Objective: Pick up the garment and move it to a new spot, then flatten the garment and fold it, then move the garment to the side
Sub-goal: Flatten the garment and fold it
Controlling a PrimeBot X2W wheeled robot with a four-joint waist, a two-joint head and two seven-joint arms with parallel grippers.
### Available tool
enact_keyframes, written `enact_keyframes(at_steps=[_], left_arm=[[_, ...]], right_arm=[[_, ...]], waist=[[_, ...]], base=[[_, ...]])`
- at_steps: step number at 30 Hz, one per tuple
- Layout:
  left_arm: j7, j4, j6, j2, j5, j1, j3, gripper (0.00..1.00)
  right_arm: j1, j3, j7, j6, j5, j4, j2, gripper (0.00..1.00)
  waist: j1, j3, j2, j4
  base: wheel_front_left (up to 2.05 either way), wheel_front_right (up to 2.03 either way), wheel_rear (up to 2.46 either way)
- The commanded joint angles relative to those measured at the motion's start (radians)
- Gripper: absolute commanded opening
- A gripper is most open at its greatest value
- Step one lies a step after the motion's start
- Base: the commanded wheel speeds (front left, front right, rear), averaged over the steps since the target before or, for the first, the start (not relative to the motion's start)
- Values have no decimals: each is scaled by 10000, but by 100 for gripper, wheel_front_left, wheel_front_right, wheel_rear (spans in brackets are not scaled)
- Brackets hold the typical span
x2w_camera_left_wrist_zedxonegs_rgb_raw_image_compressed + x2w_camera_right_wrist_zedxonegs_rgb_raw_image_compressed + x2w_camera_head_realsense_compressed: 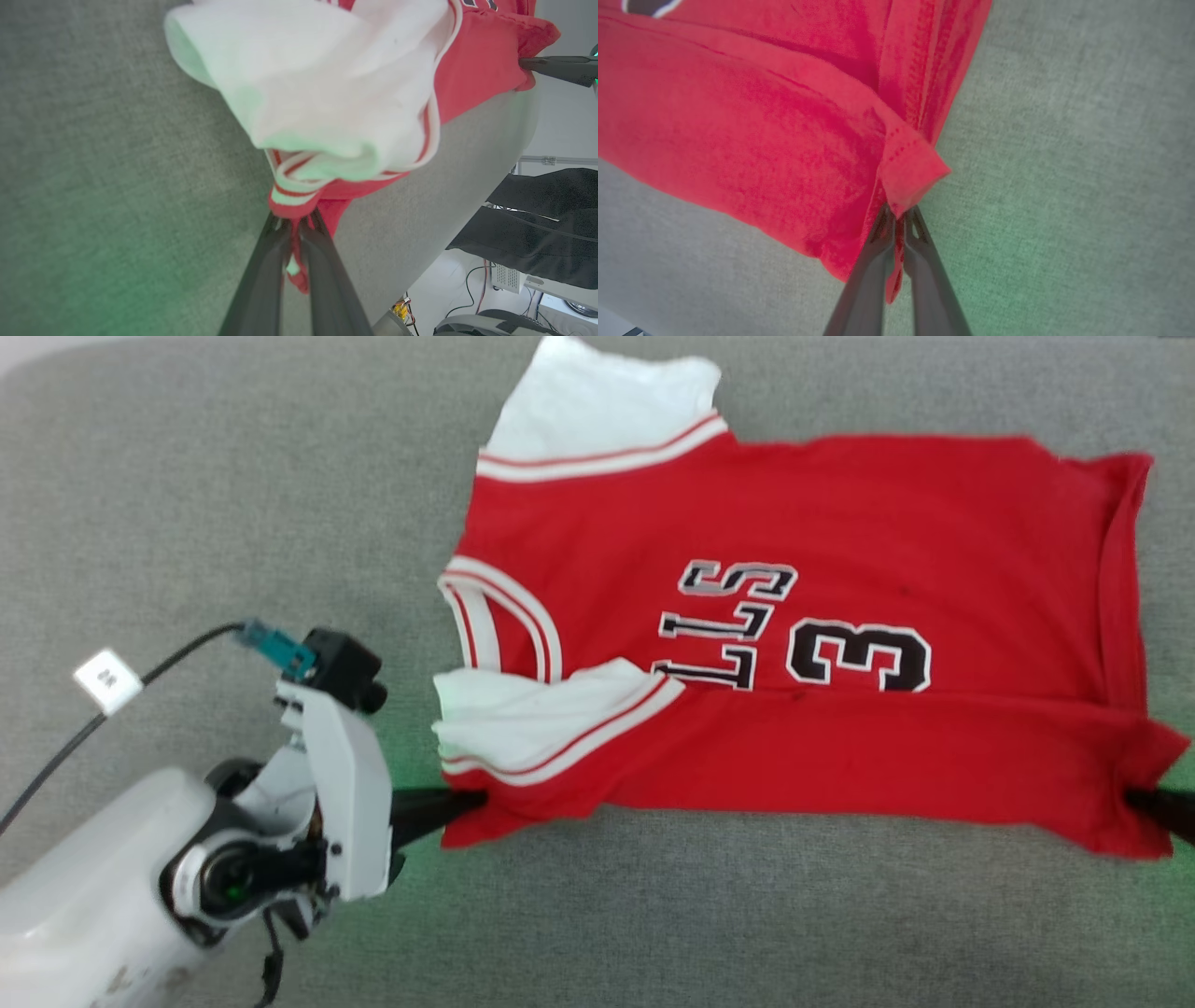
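The garment (794,616), a red jersey with white sleeves, striped trim and the number 3, lies spread on the grey surface (187,476), its near edge folded up. My left gripper (481,800) is shut on the garment's near left corner, under the white sleeve (523,719). In the left wrist view the left gripper (295,221) pinches red and striped fabric of the garment (472,70). My right gripper (1134,798) is shut on the near right hem corner. The right wrist view has the right gripper (899,214) clamping the garment (738,140) at its stitched hem.
The grey fabric-covered surface (1064,140) extends around the jersey on all sides. Its edge (448,196) appears in the left wrist view, with black cloth (546,224), cables and equipment on the floor beyond. A black cable with a white tag (107,679) runs to my left arm.
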Motion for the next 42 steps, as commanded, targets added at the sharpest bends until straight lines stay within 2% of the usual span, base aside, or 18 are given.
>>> enact_keyframes(at_steps=[1, 10, 16, 17, 18, 19, 20, 21, 22, 27, 30, 36, 42], left_arm=[[-18, -75, 46, 82, -22, 193, 9, 0], [-326, -1475, 365, 1019, -191, 1274, 38, 0], [-694, -2035, 534, 1262, -194, 1782, 64, 0], [-785, -2050, 540, 1261, -165, 1829, 86, 0], [-880, -2061, 556, 1259, -132, 1872, 109, 18], [-984, -2056, 559, 1250, -125, 1922, 142, 40], [-1078, -2062, 536, 1222, -137, 1965, 171, 51], [-1201, -2074, 503, 1209, -160, 2008, 215, 79], [-1357, -2096, 476, 1219, -166, 2047, 286, 100], [-2455, -2192, 417, 1369, -96, 2436, 767, 100], [-3506, -2098, 502, 1321, 101, 2654, 1192, 100], [-5611, -1437, 870, 906, 1375, 2676, 1656, 100], [-6739, -535, 1143, 367, 2349, 1628, 2053, 100]], right_arm=[[341, -6, 119, -4, 25, 45, -13, 0], [1795, -760, 356, -4, 333, -806, -175, 0], [2523, -1311, 360, -4, 301, -1307, 50, 0], [2563, -1391, 256, -6, 224, -1360, 94, 20], [2593, -1431, 193, -6, 163, -1410, 148, 40], [2593, -1445, 145, -4, 134, -1474, 205, 53], [2578, -1520, 15, -4, 122, -1523, 252, 97], [2542, -1623, -93, -6, 126, -1546, 324, 100], [2505, -1668, -211, -4, 137, -1608, 374, 100], [2409, -1949, -933, -4, -32, -1967, 514, 100], [2253, -1997, -1808, -4, -244, -2079, 762, 100], [1764, -1453, -4327, -4, -1043, -1992, 1284, 100], [1277, -1128, -6859, -6, -1917, -1596, 1967, 100]], waist=[[0, -179, 0, 17], [0, -550, 0, 52], [0, -717, 0, 95], [0, -753, 0, 102], [0, -787, 0, 101], [0, -833, 0, 95], [0, -886, 0, 107], [0, -948, 0, 114], [0, -1002, 0, 119], [0, -1294, 0, 151], [0, -1415, 0, 183], [0, -1436, 0, 152], [0, -1128, 0, -129]], base=[[0, 0, 0], [0, 0, 0], [0, 0, 0], [0, 0, 0], [0, 0, 0], [0, 0, 0], [0, 0, 0], [0, 0, 0], [0, 0, 0], [0, 0, 0], [0, 0, 0], [0, 0, 0], [0, 0, 0]])
